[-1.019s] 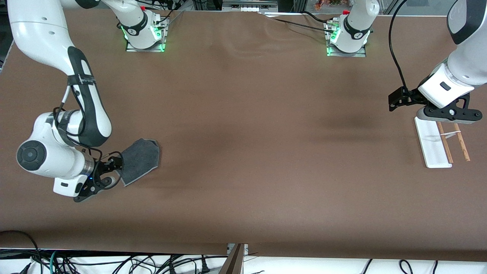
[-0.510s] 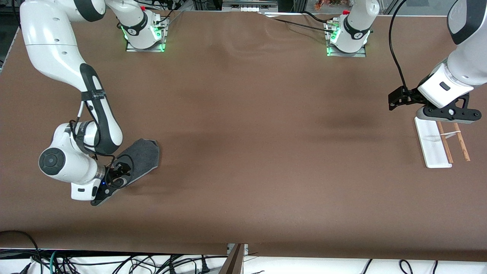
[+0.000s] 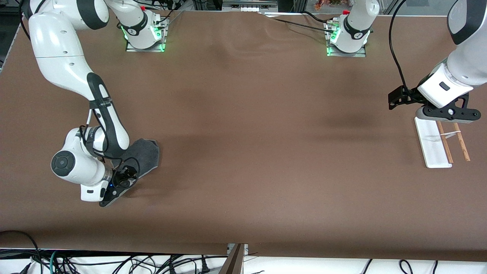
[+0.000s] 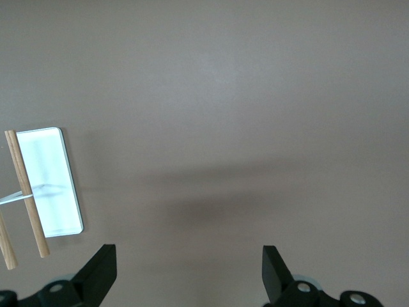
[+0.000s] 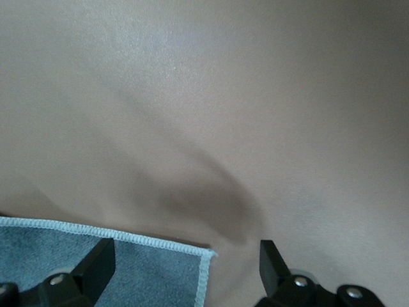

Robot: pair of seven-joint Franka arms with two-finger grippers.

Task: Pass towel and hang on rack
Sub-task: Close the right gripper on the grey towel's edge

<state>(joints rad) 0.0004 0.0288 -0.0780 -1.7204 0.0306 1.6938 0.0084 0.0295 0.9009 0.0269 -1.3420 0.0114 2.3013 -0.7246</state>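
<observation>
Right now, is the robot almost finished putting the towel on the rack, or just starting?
Just starting. Nothing is done yet: the towel lies flat on the table, at the right arm's end. In hand: the right gripper is over the towel's corner, jaws open, not gripping. Left: lift it, pass it to the left gripper, waiting open above the bare rack, then hang it.

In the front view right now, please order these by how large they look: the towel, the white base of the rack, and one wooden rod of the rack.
1. towel, though the right arm covers part of it
2. white base of the rack
3. wooden rod, clearly thinnest
</observation>
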